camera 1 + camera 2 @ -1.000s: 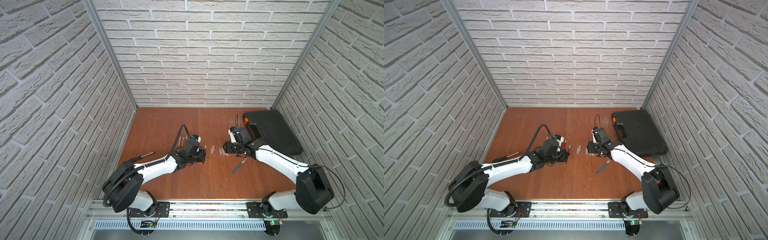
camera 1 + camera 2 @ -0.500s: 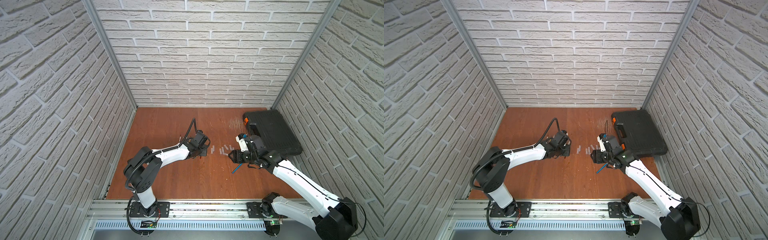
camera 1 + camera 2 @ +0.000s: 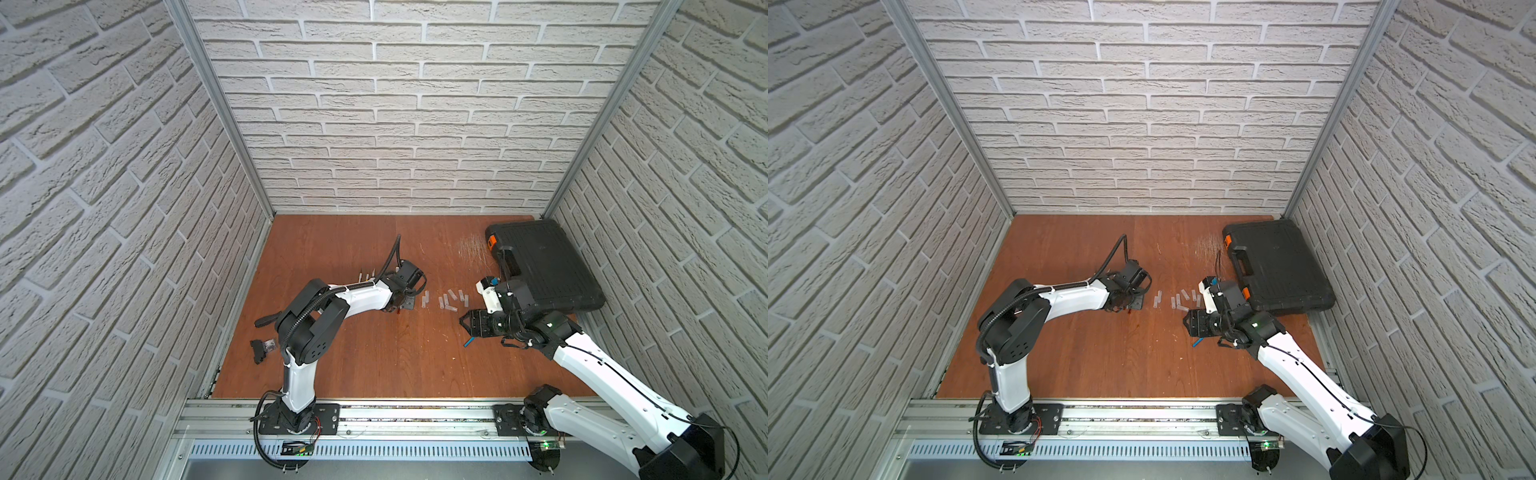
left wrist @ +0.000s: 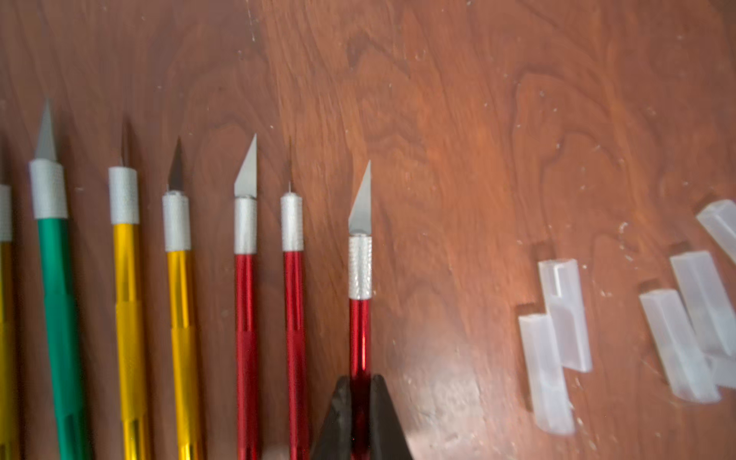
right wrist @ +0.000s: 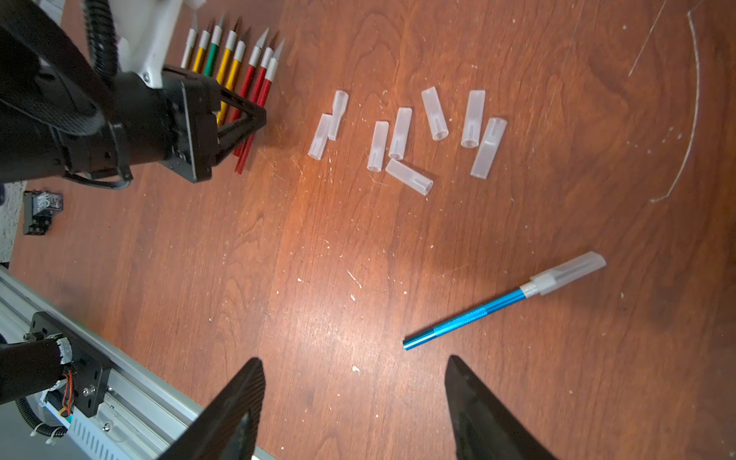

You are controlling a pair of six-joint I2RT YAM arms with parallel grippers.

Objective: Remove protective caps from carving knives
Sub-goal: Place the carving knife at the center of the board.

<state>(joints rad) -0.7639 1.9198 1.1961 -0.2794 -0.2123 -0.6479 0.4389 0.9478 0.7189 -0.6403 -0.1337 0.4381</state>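
Carving knives are my job, spread over the brown worktop. I take the loose caps as my mark. The black case sits beyond them on my right arm's side. The row of bare knives lies just beside them on the opposite side. The blue knife lies alone on their near side, toward my bases, and only it wears a cap.

My left pincer is clamped on the handle of the red knife at the row's end nearest the caps. My right pincer stands apart and empty, near the blue knife's butt end.

I judge that knife light, stiff and prone to roll, with a slippery handle, so the ribbed middle offers the best hold. Its cap looks thin and squashable. I would pinch its outer half gently and pull straight along the blade.
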